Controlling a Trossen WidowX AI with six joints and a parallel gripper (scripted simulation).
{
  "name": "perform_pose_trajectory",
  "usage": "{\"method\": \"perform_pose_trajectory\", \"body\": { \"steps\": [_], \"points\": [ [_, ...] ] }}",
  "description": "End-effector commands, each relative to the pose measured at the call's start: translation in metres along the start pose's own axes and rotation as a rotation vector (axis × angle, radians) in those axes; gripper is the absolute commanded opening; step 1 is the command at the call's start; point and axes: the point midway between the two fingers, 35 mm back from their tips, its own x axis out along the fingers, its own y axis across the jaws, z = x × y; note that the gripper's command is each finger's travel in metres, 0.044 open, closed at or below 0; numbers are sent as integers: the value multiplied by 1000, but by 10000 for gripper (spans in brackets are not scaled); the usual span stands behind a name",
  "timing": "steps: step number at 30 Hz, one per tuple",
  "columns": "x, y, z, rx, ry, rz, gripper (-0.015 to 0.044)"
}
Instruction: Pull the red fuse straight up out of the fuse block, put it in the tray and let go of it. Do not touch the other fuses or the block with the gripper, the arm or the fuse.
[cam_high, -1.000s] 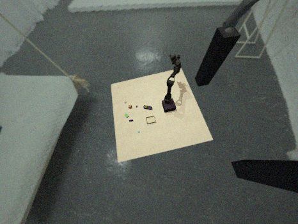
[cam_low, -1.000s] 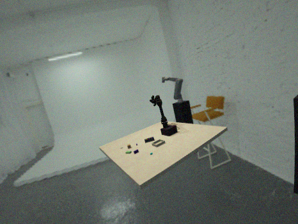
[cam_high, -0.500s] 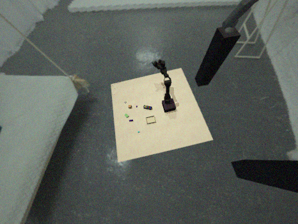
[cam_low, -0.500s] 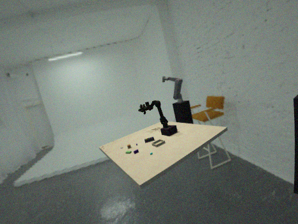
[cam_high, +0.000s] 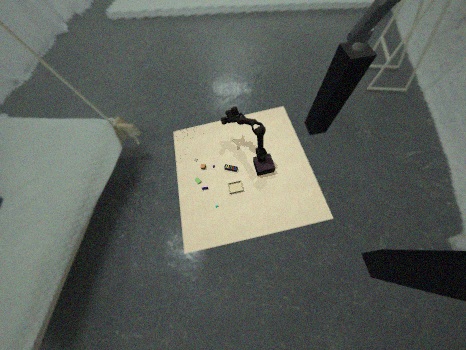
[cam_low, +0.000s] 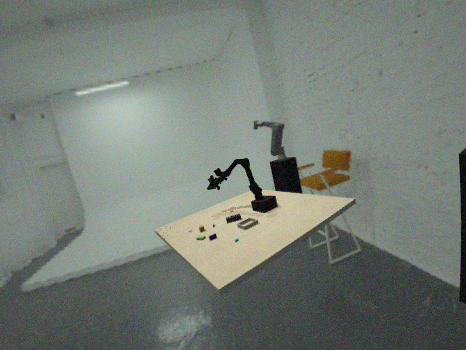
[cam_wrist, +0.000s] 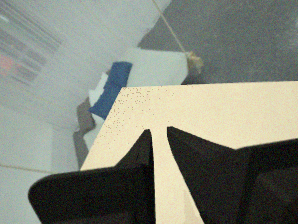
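The dark fuse block (cam_high: 231, 168) (cam_low: 233, 218) stands on the table with a row of small coloured fuses in it; which one is the red fuse is too small to tell. The tray (cam_high: 237, 192) (cam_low: 251, 226) is a shallow rectangular frame beside the block. My gripper (cam_high: 223, 120) (cam_low: 209, 186) (cam_wrist: 158, 133) is raised high above the table, out beyond the block and well away from it. In the wrist view its fingertips stand slightly apart with bare table showing between them, so it is open a little and empty. Block and tray are outside the wrist view.
An orange block (cam_high: 203, 166) (cam_low: 202, 228), a green piece (cam_high: 198, 181) (cam_low: 201, 238), a dark blue piece (cam_high: 205, 188) (cam_low: 213, 236), a small purple piece (cam_high: 214, 166) and a teal piece (cam_high: 217, 206) (cam_low: 236, 240) lie around the block and tray.
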Motion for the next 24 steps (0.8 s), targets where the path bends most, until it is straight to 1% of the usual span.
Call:
{"method": "perform_pose_trajectory", "body": {
  "steps": [1, 4, 7, 12, 17, 21, 24],
  "points": [
    [20, 27, -60, -180, 170, -5, 67],
    [28, 50, -108, -353, 307, 11, 67],
    [28, 70, -157, -544, 447, 43, 67],
    [11, 99, -238, -908, 685, 142, 67],
    [-26, 116, -310, -1314, 916, 299, 67],
    [-70, 121, -361, -1695, 1107, 487, 67],
    [-103, 119, -386, -1968, 1229, 644, 67]
  ]
}}
